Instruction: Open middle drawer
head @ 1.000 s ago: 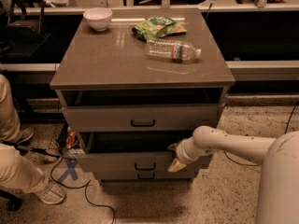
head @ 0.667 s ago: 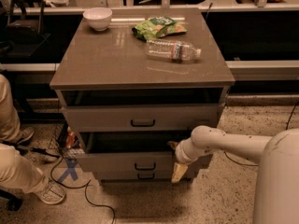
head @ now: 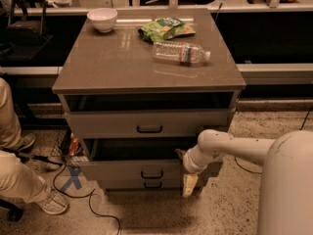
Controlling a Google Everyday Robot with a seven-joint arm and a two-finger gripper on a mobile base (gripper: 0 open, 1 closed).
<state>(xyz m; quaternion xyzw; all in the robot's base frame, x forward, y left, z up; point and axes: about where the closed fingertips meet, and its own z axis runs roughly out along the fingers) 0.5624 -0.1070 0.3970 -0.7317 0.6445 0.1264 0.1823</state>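
No legible txt; jaws at middle drawer (head: 117, 171)

My gripper (head: 189, 181) hangs low and just right of the frame's centre, at the right end of the pulled-out middle drawer (head: 122, 171).

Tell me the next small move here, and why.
Probably close the fingers on the drawer's front and pull it further out: the middle drawer stands partly out, its dark inside showing, and the gripper hangs at the right end of its front, off the handle.
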